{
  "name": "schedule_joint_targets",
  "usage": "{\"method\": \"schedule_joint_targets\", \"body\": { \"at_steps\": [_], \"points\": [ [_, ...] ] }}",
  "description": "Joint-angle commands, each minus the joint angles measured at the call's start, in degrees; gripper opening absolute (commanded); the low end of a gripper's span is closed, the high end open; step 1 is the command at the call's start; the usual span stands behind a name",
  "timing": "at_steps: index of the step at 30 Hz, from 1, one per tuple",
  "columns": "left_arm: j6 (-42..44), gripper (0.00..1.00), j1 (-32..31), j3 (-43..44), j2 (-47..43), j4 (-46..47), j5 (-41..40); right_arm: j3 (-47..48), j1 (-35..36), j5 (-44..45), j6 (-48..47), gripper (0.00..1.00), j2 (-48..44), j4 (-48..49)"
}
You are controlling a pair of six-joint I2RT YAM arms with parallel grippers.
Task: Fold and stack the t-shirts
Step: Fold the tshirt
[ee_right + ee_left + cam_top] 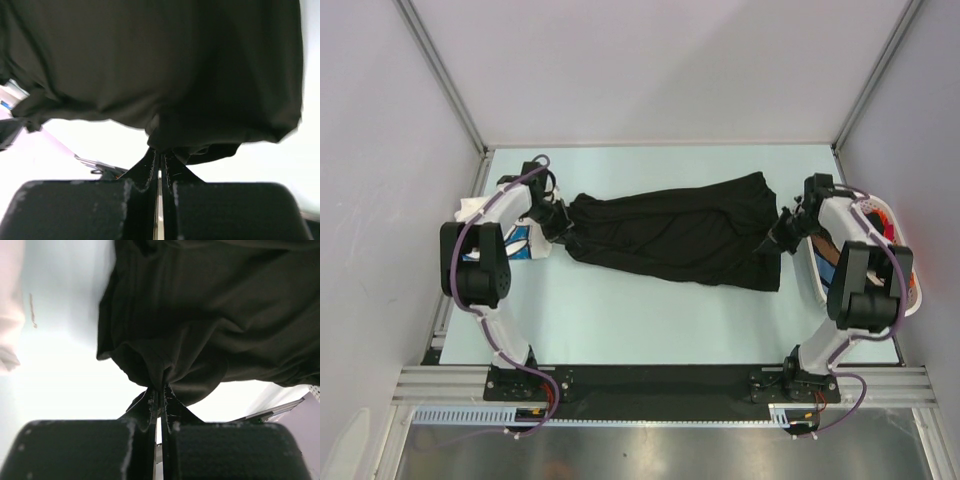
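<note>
The pale green table top (650, 320) carries the work. The large plain black cloth t-shirt (680, 235) is stretched across its middle. The shirt's long axis runs left to right, from one arm to the other, and the cloth is gathered into loose folds. Whether its middle rests on the surface cannot be told.

The white plastic slotted basket (917, 285) sits at the right edge. A white printed cloth t-shirt (523, 247) lies at the left edge, partly under the left arm.

The left gripper (560, 228) is clamped on a bunched pinch of the black shirt's left end. The right gripper (782, 235) is clamped likewise on the right end (both wrist views show the jaws pressed together on cloth). Each arm therefore holds its own nearer end, and the shirt lies inward from both, so any spreading or laying-down likely needs both arms moving together.
</note>
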Motion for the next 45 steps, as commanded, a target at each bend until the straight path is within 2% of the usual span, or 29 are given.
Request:
{"method": "schedule_joint_targets", "body": {
  "at_steps": [1, 9, 16, 17, 18, 19, 20, 21, 22, 23, 26, 30, 34, 35, 38, 42, 45],
  "points": [
    [-2.23, 0.0, 1.92, 3.17, 1.78, 0.75, -0.45, 8.51, -0.27, -3.67, -1.44, 0.0, 6.2, 4.72],
    [-3.73, 0.0, 4.74, 7.22, 3.8, 1.46, 1.04, 16.43, -0.36, -7.62, -1.09, 0.0, 14.66, 7.37],
    [-4.96, 0.0, 5.1, 11.08, 8.19, 1.46, 2.62, 21.35, -0.36, -6.58, 0.13, 0.0, 21.6, 9.03],
    [-5.05, 0.05, 5.18, 11.35, 8.81, 1.46, 3.15, 22.31, -0.36, -6.22, 0.49, 0.0, 23.17, 9.04],
    [-4.7, 0.5, 5.01, 11.53, 10.38, 1.2, 4.03, 22.84, -0.36, -5.52, 0.58, 0.01, 23.89, 8.95],
    [-4.61, 0.99, 5.01, 12.48, 11.27, 0.41, 4.82, 23.28, -0.36, -3.25, 0.58, 0.02, 24.5, 8.95],
    [-4.43, 1.0, 5.01, 12.76, 11.8, -0.03, 5.09, 24.16, -0.36, -1.84, 0.58, 0.07, 24.68, 8.95],
    [-4.09, 1.0, 5.01, 12.85, 12.41, -0.56, 5.35, 24.6, -0.27, -0.87, 0.49, 0.16, 24.77, 9.21],
    [-3.91, 1.0, 4.92, 12.93, 12.33, -0.65, 4.92, 24.87, -0.09, 2.27, 0.49, 0.19, 24.25, 9.74],
    [-3.91, 1.0, 5.01, 12.85, 11.9, -0.57, 4.74, 24.96, 0.34, 3.96, 0.4, 0.34, 23.64, 10.26],
    [-3.38, 1.0, 4.92, 12.5, 10.14, -0.22, 5.26, 23.64, 1.57, 10.02, -0.47, 0.36, 18.98, 15.0],
    [-2.24, 1.0, 4.92, 11.88, 8.38, -0.3, 5.97, 22.5, 2.54, 14.43, 0.66, 0.32, 14.85, 21.15],
    [-0.75, 0.99, 4.83, 10.39, 6.53, -0.48, 6.76, 26.0, 2.63, 12.95, 0.93, 0.35, 14.84, 16.69],
    [-0.31, 1.0, 4.83, 10.12, 6.09, -0.3, 7.02, 25.92, 2.55, 12.33, 0.67, 0.43, 14.49, 15.55],
    [1.28, 1.0, 4.92, 8.98, 3.9, 0.05, 7.55, 23.21, 2.54, 9.43, -0.3, 0.55, 11.69, 11.5],
    [3.12, 1.0, 4.92, 6.97, 3.54, 0.05, 8.43, 15.74, 2.11, 5.83, -0.39, 0.64, 5.89, 10.1],
    [3.74, 1.0, 4.83, 5.82, 4.33, 0.22, 8.69, 9.24, 1.23, 3.72, 0.14, 0.64, 2.64, 9.65]
  ]
}}
